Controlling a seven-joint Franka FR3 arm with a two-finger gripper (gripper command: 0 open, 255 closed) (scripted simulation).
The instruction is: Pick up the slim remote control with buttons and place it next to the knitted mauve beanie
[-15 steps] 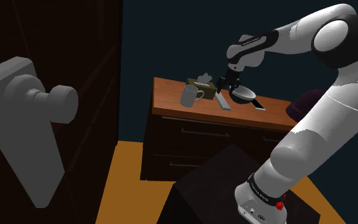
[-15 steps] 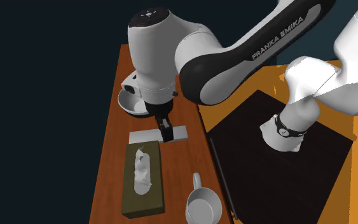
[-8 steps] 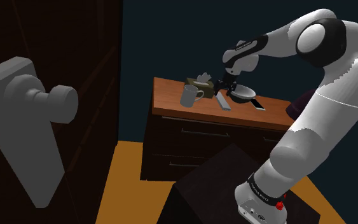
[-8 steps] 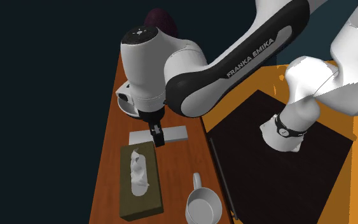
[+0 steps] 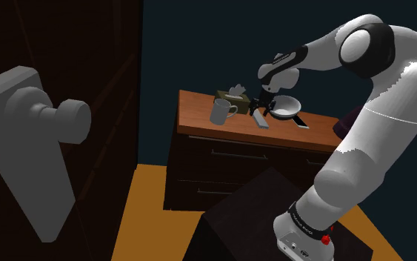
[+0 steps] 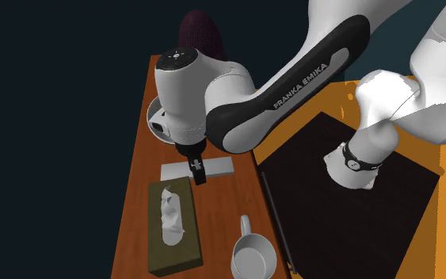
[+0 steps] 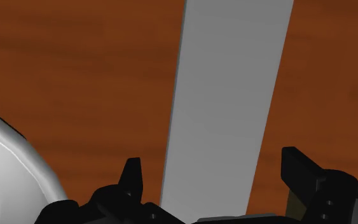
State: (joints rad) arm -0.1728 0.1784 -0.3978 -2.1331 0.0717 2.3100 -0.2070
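The gripper [image 7: 214,170] has eased lower, wrist pointing straight down, jaws open astride the grey remote [image 7: 231,83], untouched.

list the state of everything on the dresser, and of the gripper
gripper, open, straddling the remote, not touching it
remote, lying flat on the dresser top, not held
mug, upright, empty
tissue box, tissue sticking out of the top
bowl, upright
beanie, sitting at the dresser's end
drawers, shut

My end effector [image 7: 217,167] hangs over the remote [image 7: 228,95], which lies on the desk [image 6: 134,198] between the bowl [image 5: 288,106] and the tissue box [image 6: 173,226].
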